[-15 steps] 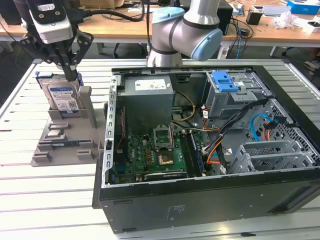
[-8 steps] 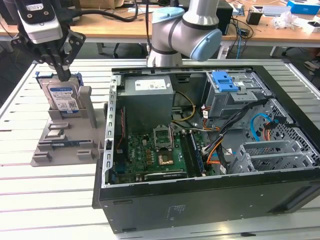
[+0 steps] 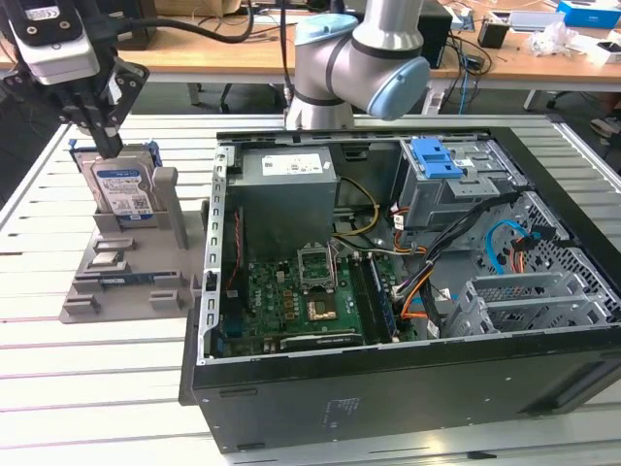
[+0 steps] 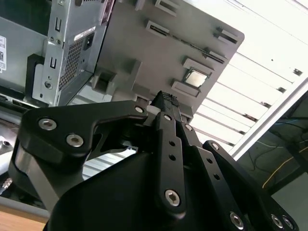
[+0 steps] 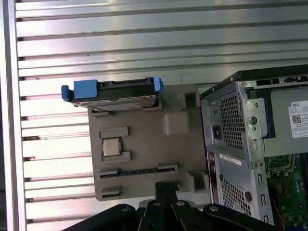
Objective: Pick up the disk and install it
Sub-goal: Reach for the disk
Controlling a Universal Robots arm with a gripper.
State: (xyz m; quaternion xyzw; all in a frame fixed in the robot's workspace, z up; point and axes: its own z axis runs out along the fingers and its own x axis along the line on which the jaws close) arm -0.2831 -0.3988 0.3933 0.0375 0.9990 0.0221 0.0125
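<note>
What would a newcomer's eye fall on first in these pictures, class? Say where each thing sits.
The open computer case lies across the exterior view's middle and right, with its green motherboard bared and a blue latch on the drive cage. At the exterior view's left the disk stands upright in a grey holder, with the gripper right over its top edge.

Black gripper (image 4: 163, 102) linkage is seen close in the foreground, its tip set against the grey fixture plate (image 4: 144, 53). A square chip (image 4: 195, 78) is seated in one recess of the plate. The computer case (image 4: 57, 29), power socket (image 4: 88, 42) visible, is placed just beside the plate. Both are carried on the slatted aluminium table (image 4: 260, 82).
</note>
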